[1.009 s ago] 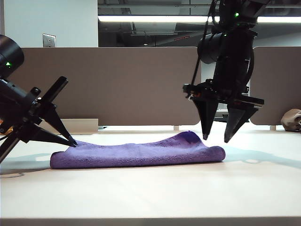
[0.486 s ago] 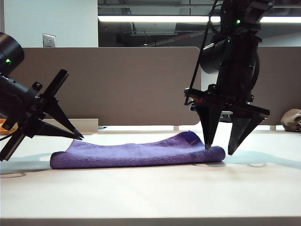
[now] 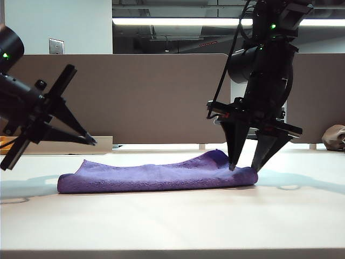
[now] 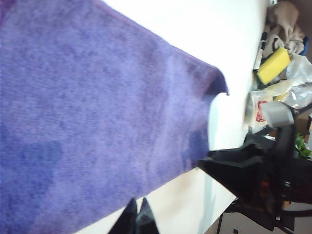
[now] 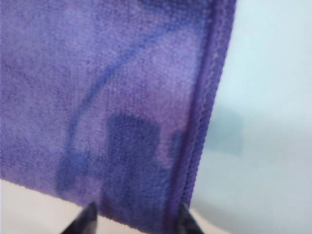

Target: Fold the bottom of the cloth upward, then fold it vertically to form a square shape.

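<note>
Across the middle of the pale, smooth worktop [image 3: 172,221] lies the soft purple microfibre cloth [image 3: 156,175], already doubled over into a long, low band with its rounded fold facing the exterior camera. It rests flat on the surface, rising slightly toward its right end, where a small peak of fabric stands up.

At that right end my right hand [image 3: 243,166] points straight down, its two black tapered fingers spread apart. One fingertip presses on the cloth's top near the peak, the other stands at the cloth's outer end just above the worktop. My right wrist view shows the stitched hem [image 5: 202,122] of the cloth running between the two dark fingertips [image 5: 84,220], with bare worktop beside it. The jaws stand released, not yet clamped on the fabric.

My left hand [image 3: 92,141] hangs on the left, above and clear of the cloth's left end, angled downward to the right, its black fingers clenched together into a single point and grasping nothing. From my left wrist view the closed tips [image 4: 137,218] sit over the edge of the purple cloth [image 4: 87,112], and beyond it a yellow sponge [image 4: 273,65] lies among clutter at the worktop's far side.
</note>
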Tool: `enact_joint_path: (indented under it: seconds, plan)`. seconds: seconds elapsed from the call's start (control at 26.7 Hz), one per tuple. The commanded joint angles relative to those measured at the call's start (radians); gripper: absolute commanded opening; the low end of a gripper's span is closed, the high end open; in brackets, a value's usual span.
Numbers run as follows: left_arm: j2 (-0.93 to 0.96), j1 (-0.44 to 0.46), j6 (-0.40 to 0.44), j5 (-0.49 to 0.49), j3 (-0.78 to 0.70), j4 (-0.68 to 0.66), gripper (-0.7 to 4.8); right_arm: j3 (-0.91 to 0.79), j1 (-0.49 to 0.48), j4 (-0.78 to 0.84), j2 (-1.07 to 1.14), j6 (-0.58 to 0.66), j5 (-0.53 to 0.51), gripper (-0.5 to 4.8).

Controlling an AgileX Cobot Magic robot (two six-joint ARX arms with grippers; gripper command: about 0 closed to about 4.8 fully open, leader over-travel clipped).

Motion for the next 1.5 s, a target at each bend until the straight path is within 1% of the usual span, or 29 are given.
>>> enact_joint_path:
  seconds: [0.04,0.07,0.22,0.41,0.45,0.52,0.67,0.86,0.97,1.08,1.16,1.31,1.42,1.5]
  plan:
    - [-0.019,0.0,0.008,0.004,0.003,0.007,-0.06,0.002,0.001,-0.001,0.011,0.005,-0.007,2.06]
    - [-0.023,0.0,0.008,0.004,0.003,0.003,-0.06,0.002,0.001,-0.005,0.012,0.005,-0.007,1.95]
    - [-0.044,0.0,0.008,0.019,0.003,0.002,-0.06,0.002,0.001,-0.008,0.021,0.005,-0.006,0.88]
    - [-0.088,0.0,0.02,0.026,0.003,-0.015,-0.06,0.003,0.0,-0.012,0.021,-0.004,0.002,0.33]
    - [-0.116,0.0,0.023,0.022,0.003,-0.023,-0.06,0.003,0.001,-0.032,0.021,-0.031,0.012,-0.08]
    - [-0.156,0.001,0.024,0.022,0.003,-0.024,-0.06,0.003,0.006,-0.058,0.016,-0.051,0.056,-0.08]
    - [-0.223,0.001,0.03,0.018,0.003,-0.026,-0.06,0.005,0.008,-0.077,-0.009,-0.071,0.096,-0.08]
    - [-0.312,0.001,0.097,0.01,0.003,-0.08,-0.06,0.018,0.026,-0.097,-0.06,-0.092,0.184,-0.08]
    - [-0.36,0.001,0.127,-0.008,0.003,-0.121,-0.06,0.05,0.044,-0.163,-0.064,-0.117,0.236,-0.08]
    - [-0.407,0.001,0.139,-0.006,0.003,-0.148,-0.06,0.065,0.095,-0.197,-0.064,-0.127,0.274,-0.08]
    - [-0.436,0.001,0.148,-0.004,0.003,-0.166,-0.06,0.073,0.148,-0.18,-0.064,-0.127,0.293,-0.08]
    - [-0.486,0.002,0.154,-0.004,0.003,-0.195,-0.06,0.092,0.216,-0.161,-0.061,-0.127,0.334,-0.08]
    - [-0.548,0.003,0.158,-0.004,0.003,-0.222,-0.06,0.104,0.27,-0.119,-0.058,-0.121,0.335,-0.08]
    - [-0.58,0.004,0.158,-0.005,0.003,-0.233,-0.06,0.109,0.286,-0.1,-0.058,-0.111,0.332,-0.08]
